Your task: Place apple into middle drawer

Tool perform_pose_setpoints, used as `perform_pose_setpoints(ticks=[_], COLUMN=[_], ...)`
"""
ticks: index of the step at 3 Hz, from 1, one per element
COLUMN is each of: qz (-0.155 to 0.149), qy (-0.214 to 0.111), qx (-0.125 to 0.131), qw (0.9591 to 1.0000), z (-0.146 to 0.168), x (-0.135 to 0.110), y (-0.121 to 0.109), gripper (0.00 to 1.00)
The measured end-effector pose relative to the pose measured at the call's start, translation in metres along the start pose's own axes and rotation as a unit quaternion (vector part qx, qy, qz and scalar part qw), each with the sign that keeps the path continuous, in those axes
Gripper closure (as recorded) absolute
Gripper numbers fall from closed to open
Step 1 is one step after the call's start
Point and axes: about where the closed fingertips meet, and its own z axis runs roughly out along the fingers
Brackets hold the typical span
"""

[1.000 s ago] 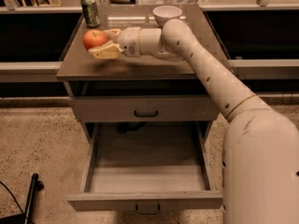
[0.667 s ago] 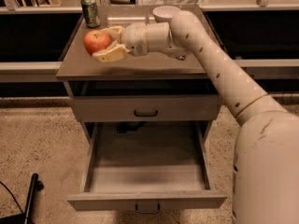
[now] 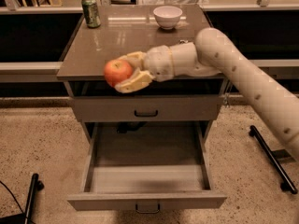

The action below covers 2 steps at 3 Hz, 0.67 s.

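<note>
So the end effector (image 3: 120, 73) is clamped around the apple (image 3: 117, 72), right at the front edge of the desk (image 3: 117, 41), left of its middle. Under the desk top there's a closed drawer front (image 3: 187, 108), and below that the middle drawer (image 3: 147, 200) is pulled way out. A green can (image 3: 90, 11) sits at the desk's back-left corner, a white bowl (image 3: 167, 17) at the back.

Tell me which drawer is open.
The middle drawer, pulled out below the shut black-handled drawer front. The pincer holds the apple above both.
</note>
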Motion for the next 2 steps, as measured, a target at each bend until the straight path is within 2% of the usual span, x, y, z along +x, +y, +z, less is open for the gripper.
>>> perform_pose_setpoints(ticks=[1,2], qz=[0.055,0.081], qy=[0.033,0.099], qx=[0.074,0.171], qw=[0.9952,0.9769], z=[-0.046,-0.099], x=[0.036,0.077], y=[0.029,0.062], gripper=[1.0,1.0])
